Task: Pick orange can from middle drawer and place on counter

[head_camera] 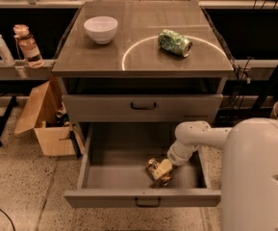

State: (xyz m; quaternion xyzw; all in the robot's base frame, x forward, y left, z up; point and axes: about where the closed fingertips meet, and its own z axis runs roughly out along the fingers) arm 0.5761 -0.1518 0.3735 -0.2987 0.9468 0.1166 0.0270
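The orange can (153, 168), dented and orange-brown, lies inside the open middle drawer (114, 177), near the front right of its grey tray. My gripper (161, 170) reaches down from the white arm (191, 141) on the right and is right at the can, touching its right side and partly covering it. The counter (95, 57) is the glossy grey-brown top above, marked with a thin white circle line (129, 52).
A green can (175, 43) lies inside the circle and a white bowl (101, 29) stands at the counter's back left. The drawer above (143, 107) is closed. A cardboard box (47, 124) sits on the floor at the left. My white body (259, 177) fills the lower right.
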